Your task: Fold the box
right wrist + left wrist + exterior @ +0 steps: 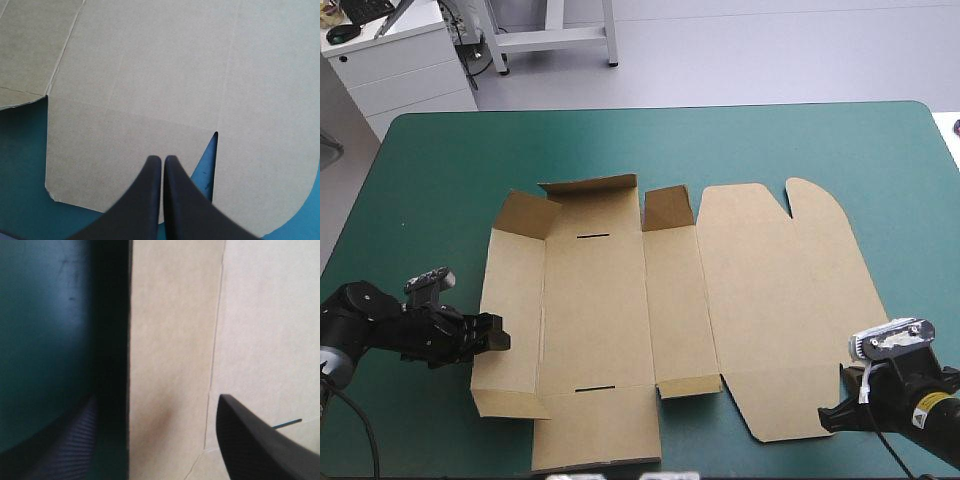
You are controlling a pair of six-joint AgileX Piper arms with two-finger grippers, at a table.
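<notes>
On the teal-green cover (770, 140), one box (620, 300); left claw (498, 335) wide astride its wall (510, 310), right claw (162, 159) closed, empty.

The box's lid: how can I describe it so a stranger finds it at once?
On the teal-green table lies a brown box, mostly flat. Its lid is the widest panel, at the sheet's right end. Only it has rounded corners.

You've got the table (430, 160) under its teal-green cover (740, 140), and lying right on it, mid-table, the brown box (770, 290), opened out. Its wide lid panel with rounded corners lies flat toward the right. The left wall and the far flaps stand tilted up. A near flap runs toward the table's near edge.
</notes>
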